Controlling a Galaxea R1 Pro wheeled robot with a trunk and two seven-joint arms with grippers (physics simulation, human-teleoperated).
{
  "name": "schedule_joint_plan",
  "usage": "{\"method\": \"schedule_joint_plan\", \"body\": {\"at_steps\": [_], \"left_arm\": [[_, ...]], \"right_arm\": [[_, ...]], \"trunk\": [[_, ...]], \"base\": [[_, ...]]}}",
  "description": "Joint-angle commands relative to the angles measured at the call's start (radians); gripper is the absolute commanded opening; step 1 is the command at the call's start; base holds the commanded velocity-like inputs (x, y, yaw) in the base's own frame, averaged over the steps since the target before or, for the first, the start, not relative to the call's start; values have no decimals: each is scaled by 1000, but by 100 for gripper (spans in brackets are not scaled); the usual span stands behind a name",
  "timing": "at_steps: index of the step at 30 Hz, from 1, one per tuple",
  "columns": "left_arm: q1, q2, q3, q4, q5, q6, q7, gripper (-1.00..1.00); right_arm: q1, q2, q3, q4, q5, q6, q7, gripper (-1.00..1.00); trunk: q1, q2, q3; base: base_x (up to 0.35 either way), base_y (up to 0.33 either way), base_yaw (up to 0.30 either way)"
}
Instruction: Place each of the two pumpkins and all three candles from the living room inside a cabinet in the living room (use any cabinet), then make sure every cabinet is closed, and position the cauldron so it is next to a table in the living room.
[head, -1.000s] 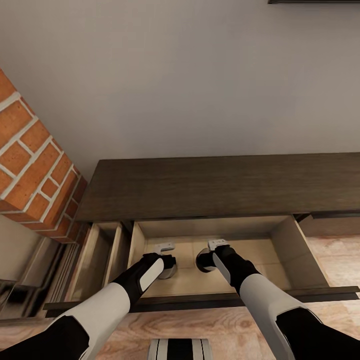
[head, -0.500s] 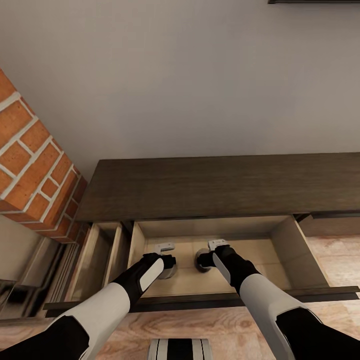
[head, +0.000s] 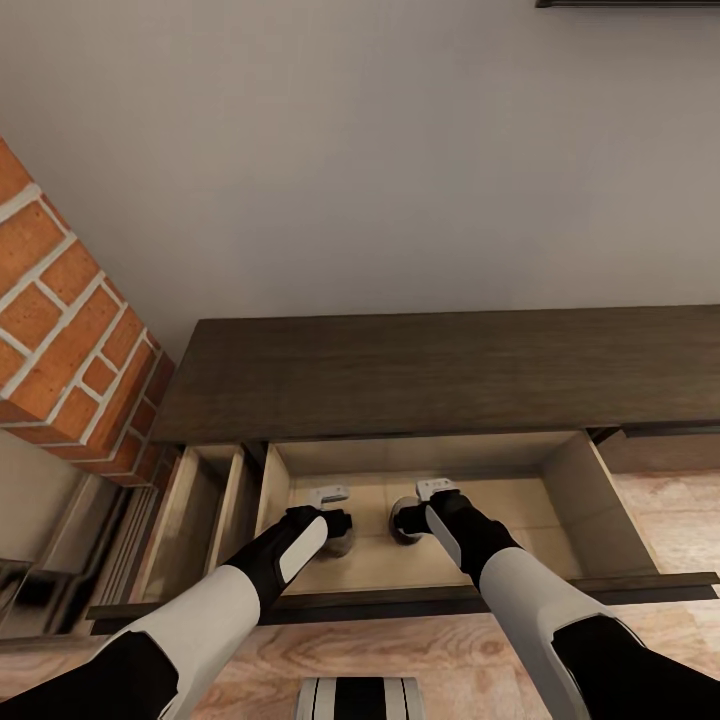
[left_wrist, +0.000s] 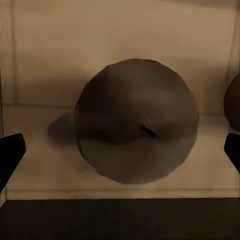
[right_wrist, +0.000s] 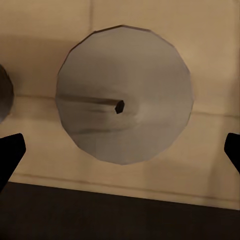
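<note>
Both grippers, left (head: 335, 522) and right (head: 412, 518), spread wide above two candles (right_wrist: 124, 95) (seemingly standing) in the cabinet (head: 420, 370) drawer

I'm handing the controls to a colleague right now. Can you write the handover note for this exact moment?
Left gripper: open, over the candle it faces, fingertips clear of it.
Right gripper: open, over the second candle, also apart from it.
Both candles stand on the floor of the open drawer of the cabinet.
Done: two candles are inside the cabinet.
Left: lift both arms out, push this drawer shut, shut the narrow open compartment to its left. Third candle, pumpkins and cauldron still need locating.
</note>
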Motion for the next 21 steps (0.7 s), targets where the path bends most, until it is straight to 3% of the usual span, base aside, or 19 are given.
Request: {"method": "schedule_joint_plan", "body": {"at_steps": [1, 21], "left_arm": [[-1, 1, -7, -2, 9, 2, 9, 100], [-1, 2, -7, -3, 12, 2, 8, 100]], "right_arm": [[0, -1, 8, -1, -10, 5, -6, 100], [0, -1, 8, -1, -10, 5, -7, 100]], "trunk": [[0, 0, -1], [0, 0, -1]], "base": [[0, 0, 0], [-8, 1, 0]]}}
